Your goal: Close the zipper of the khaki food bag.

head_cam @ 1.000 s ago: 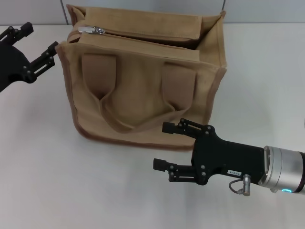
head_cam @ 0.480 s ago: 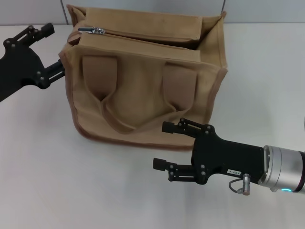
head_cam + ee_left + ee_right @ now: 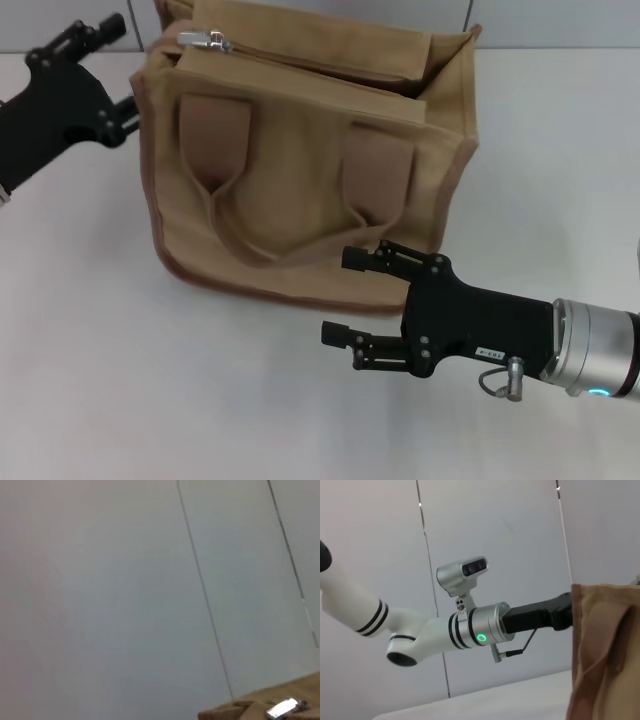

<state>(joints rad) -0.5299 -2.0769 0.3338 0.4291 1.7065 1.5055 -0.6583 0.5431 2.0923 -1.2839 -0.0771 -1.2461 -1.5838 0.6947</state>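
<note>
Worktop [image 3: 90, 380]: white surface carrying the bag
Khaki food bag [image 3: 300, 190]: stands upright toward the far edge, left of centre, strap handles hanging down its near face
Right end effector [image 3: 355, 297]: fingers apart, low over the worktop just beside the bag's near bottom edge
Left end effector [image 3: 118, 65]: fingers apart, at the bag's far-left top corner
Zipper [image 3: 300, 62]: runs across the bag's top; silver pull tab [image 3: 205, 40] lies at its left end
</note>
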